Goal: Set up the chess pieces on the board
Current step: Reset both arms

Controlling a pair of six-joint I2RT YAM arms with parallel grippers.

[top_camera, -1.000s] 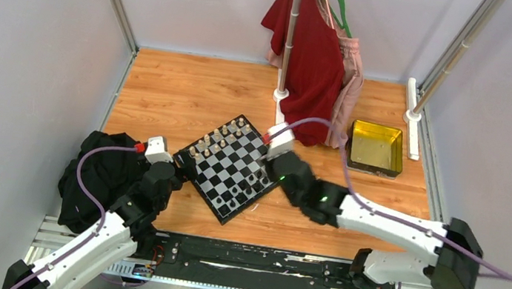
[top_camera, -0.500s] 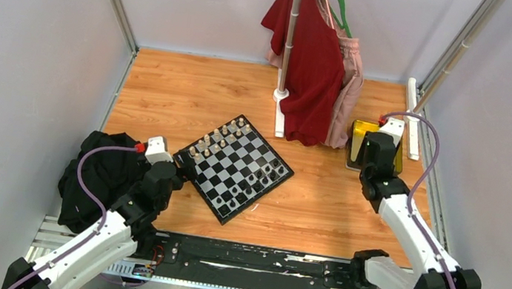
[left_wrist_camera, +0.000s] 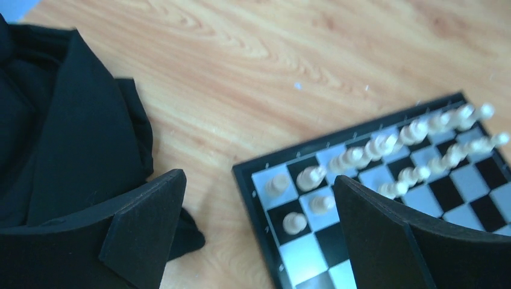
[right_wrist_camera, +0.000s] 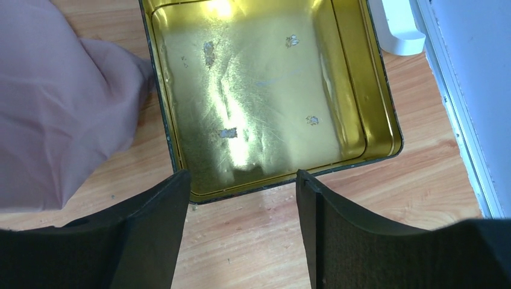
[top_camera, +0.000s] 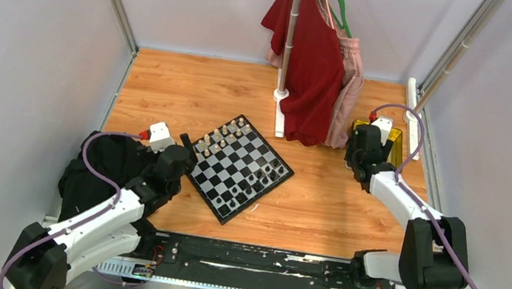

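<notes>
Closest to the arm bases on the left there's a crumpled black cloth heap [top_camera: 101, 173] sitting on the light wooden tabletop [top_camera: 185, 90]. The left gripper [left_wrist_camera: 259, 180] hangs right next to it, jaws spread wide with nothing between them. From the left wrist cam one finger sits over the edge of the cloth and the other over the board, so the gap lines up with the board's nearest corner

The small black-and-white checkered chessboard with the thin black rim [top_camera: 234, 165] is mid-table, turned like a diamond. The tiny pale cream chess pieces [top_camera: 220, 136] line its far-left side in two rows. They're a bit blurry up close, so I can't tell which piece is which. The tiny black chess pieces [top_camera: 257, 182] are bunched along the near-right side

Further back on the right, the right gripper [right_wrist_camera: 241, 177] hovers at the near rim of the shiny yellow rectangular tray [right_wrist_camera: 259, 90], jaws apart and holding nothing. Pale pink fabric [right_wrist_camera: 60, 108] drapes down just left of the tray

At the very back a dark red shirt [top_camera: 311, 70] hangs beside a metal pole [top_camera: 291, 37]
</notes>
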